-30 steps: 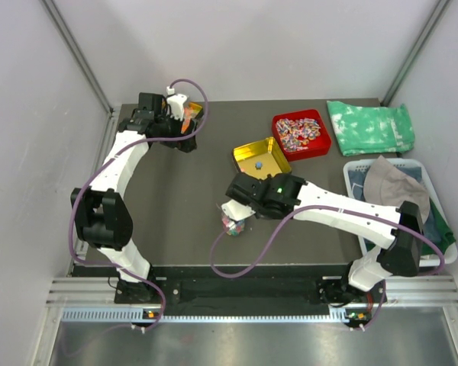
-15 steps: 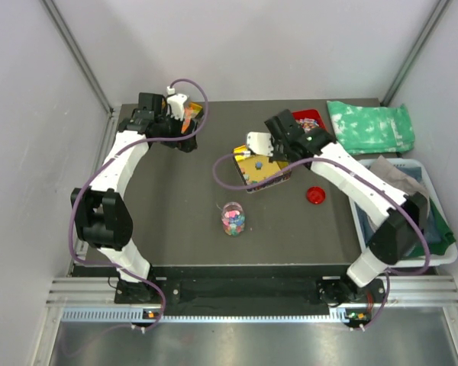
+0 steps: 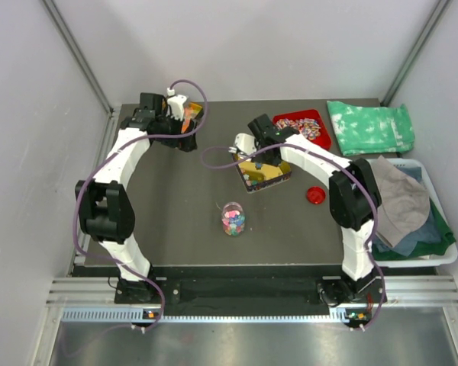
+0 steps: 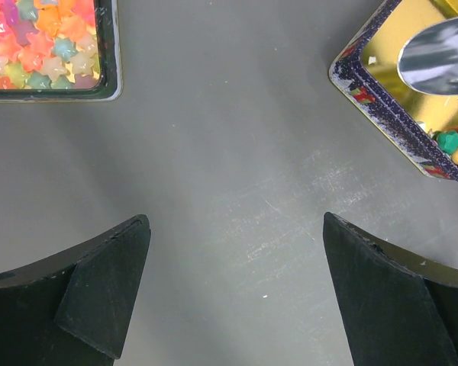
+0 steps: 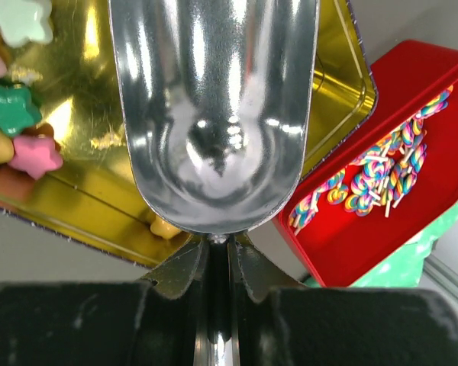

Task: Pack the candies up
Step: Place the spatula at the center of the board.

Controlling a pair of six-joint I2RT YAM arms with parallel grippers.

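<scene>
Scoop gripped over the gold tin of candies

Right gripper, seen from its wrist camera, is pinched nearly closed on the thin handle of a shiny metal scoop. The scoop's bowl points away from the gripper, looks empty, and hangs over a gold tin. A few of the candies, small green, pink and yellow pieces, lie in the left part of the tin beside the scoop. Just right of the tin sits a red tray of striped swirl sweets.

From above, more mixed-colour candies fill a small clear jar standing open nearer the arm bases, apart from the tin. A red lid lies on the worktop to the jar's right.

Left gripper hovers at the far left with its jaws spread wide and nothing between them. Below it is bare worktop, with a tray of translucent star sweets at one side. A green cloth and a white basket of fabric lie at the right edge.
</scene>
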